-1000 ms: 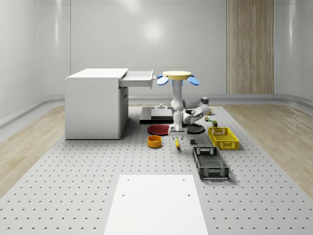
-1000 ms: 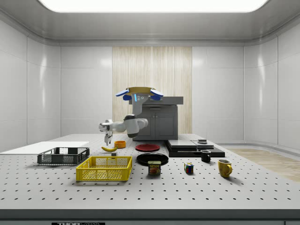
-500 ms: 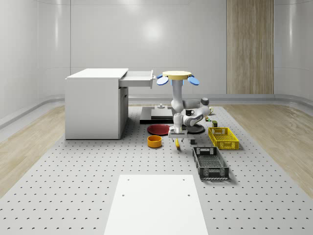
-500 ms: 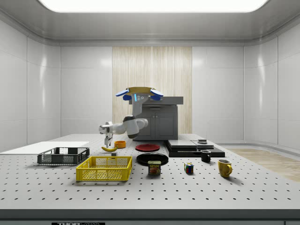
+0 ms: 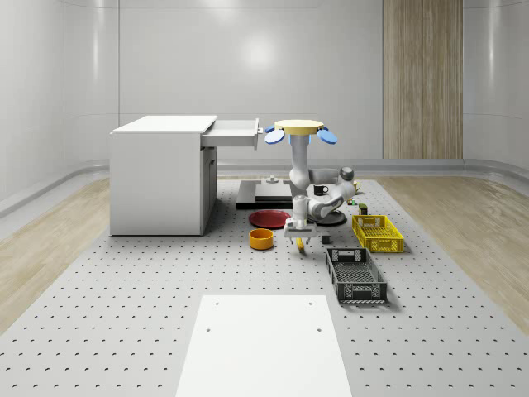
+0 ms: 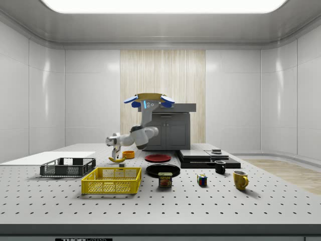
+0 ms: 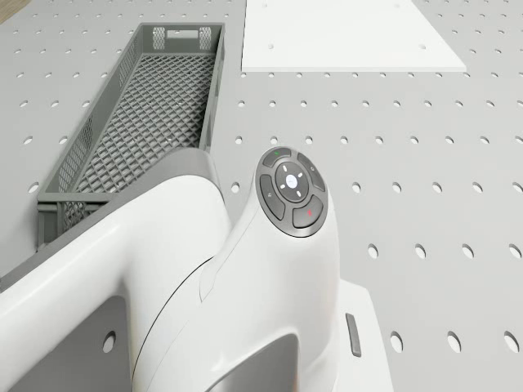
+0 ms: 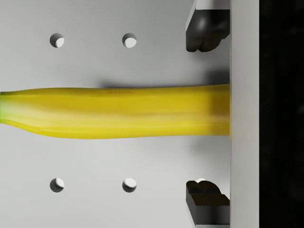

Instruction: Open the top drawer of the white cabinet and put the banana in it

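1. Right now I judge the step in hand to be the grab: my claw (image 8: 207, 114) hangs straight over the banana (image 8: 118, 112), fingers spread wide and holding nothing, one fingertip (image 8: 204, 31) on each side of the fruit with bare floor showing between.
2. Below the claw the banana lies flat on the perforated floor (image 5: 132, 289), crossing the gap between the fingers at a right angle, which is the alignment I want.
3. Meanwhile the drone (image 5: 299, 128) looks down on my arm and the grey crate, and the cabinet's top drawer (image 5: 235, 132) is already pulled out, so only the pick and the drop remain.
4. Lowering should be slow and vertical, I think; the fingertips need to pass the banana's widest part before I close, or the curved skin may squirt out.
5. Closing gently seems wise, since the fruit is rounded and could roll along its length.
6. Beside the claw sit an orange bowl (image 5: 261, 239) on one side and a grey crate (image 5: 355, 276) on the other, both apart from the banana, so I see room to descend.
7. Lifting should go straight up before I swing toward the drawer, which stands well above the claw.
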